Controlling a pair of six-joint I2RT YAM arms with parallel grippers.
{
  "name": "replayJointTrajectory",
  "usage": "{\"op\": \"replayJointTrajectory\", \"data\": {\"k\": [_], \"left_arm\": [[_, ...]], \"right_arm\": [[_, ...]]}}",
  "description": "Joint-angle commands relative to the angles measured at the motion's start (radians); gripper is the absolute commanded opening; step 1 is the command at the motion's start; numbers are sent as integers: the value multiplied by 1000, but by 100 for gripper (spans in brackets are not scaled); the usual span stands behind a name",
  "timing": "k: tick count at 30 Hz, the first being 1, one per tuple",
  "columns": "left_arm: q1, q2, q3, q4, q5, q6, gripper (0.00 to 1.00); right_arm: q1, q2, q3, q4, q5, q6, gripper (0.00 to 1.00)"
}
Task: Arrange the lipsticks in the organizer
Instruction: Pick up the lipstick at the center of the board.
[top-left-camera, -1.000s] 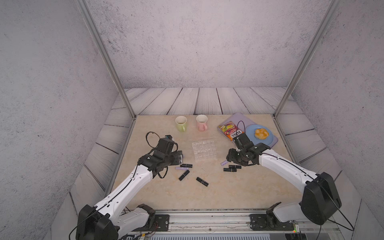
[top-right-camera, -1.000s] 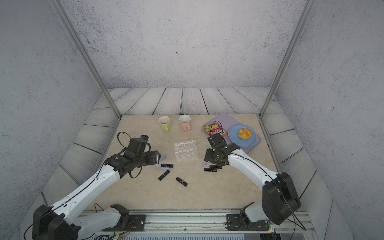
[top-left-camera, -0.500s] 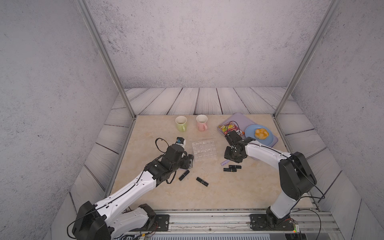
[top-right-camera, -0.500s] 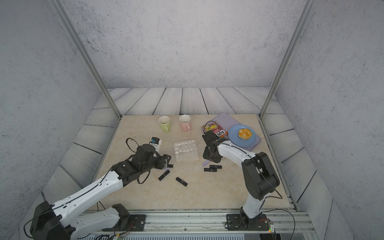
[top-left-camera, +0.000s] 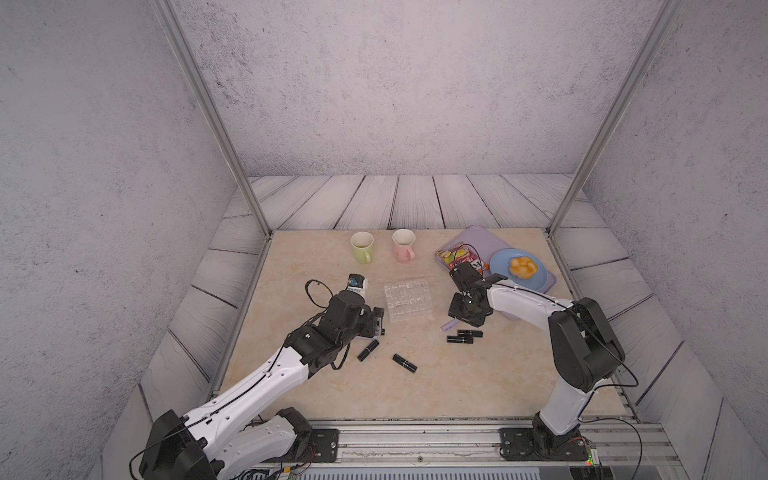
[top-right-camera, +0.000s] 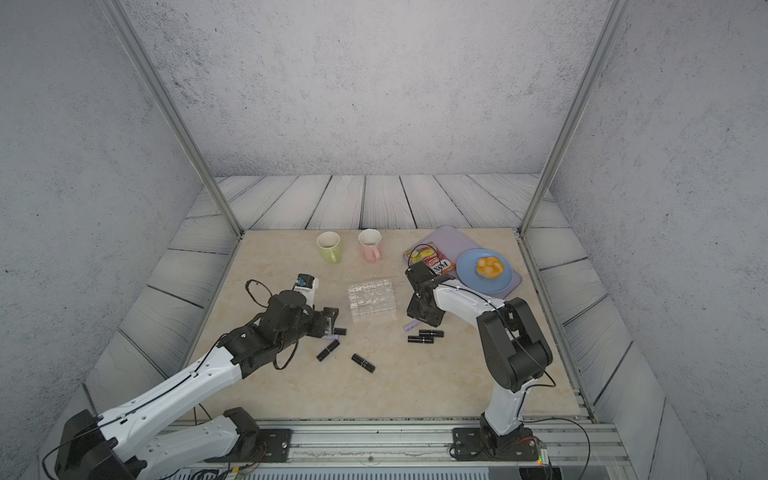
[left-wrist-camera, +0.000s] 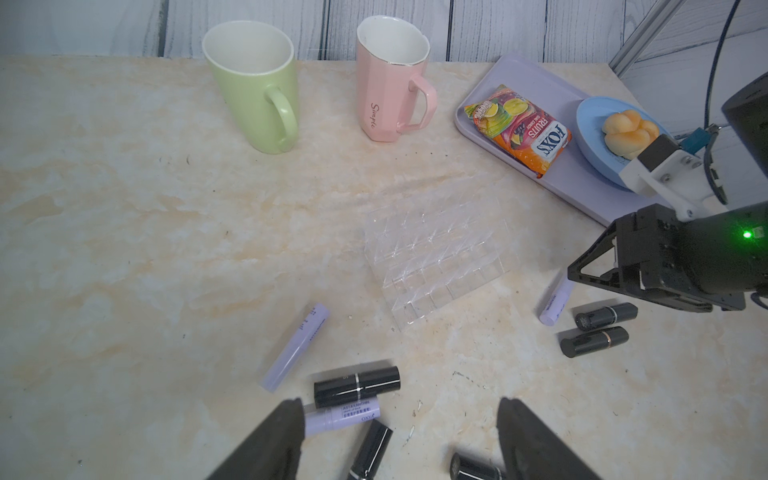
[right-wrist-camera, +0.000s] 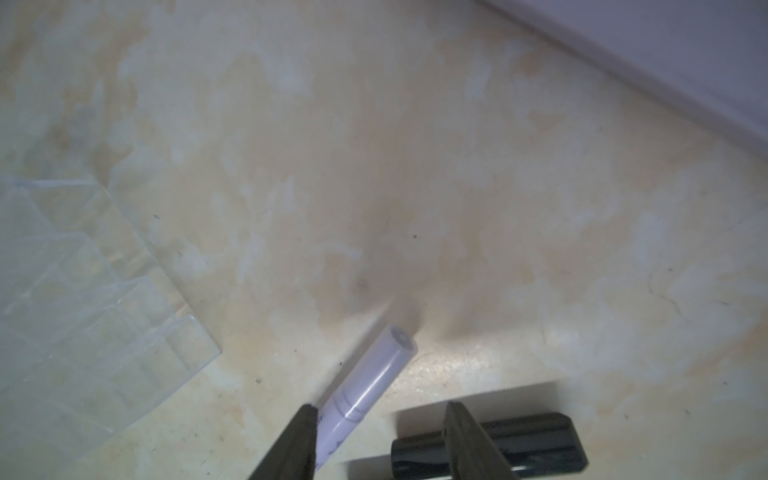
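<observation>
Left fingers (left-wrist-camera: 266, 440) wide apart and empty over a black lipstick (left-wrist-camera: 371, 449); right fingers (right-wrist-camera: 295, 444) partly apart astride a lilac lipstick (right-wrist-camera: 370, 382)

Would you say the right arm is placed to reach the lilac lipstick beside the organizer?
Probably yes: the right gripper sits low over the lilac lipstick, jaws apart around its end, nothing between; a black lipstick lies close by.

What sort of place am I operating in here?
Probably a staged robot test cell: aluminium frame posts, plain grey backdrop walls, and a metal mounting rail along the marble-look table.
</observation>
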Motion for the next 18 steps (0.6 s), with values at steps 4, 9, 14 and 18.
{"op": "replayJointTrajectory", "data": {"k": [4,9,14,18], "left_arm": [[-2,0,3,-9,-22,9,78],[-2,0,3,-10,-33,8,77],[-2,1,3,-9,-35,8,77],[-2,3,5,-9,-35,8,77]], "right_arm": [[-7,49,27,8,21,28,49],[-7,76,31,23,2,41,47],[-9,94,37,31,-8,45,46],[-11,106,38,36,-19,50,44]]}}
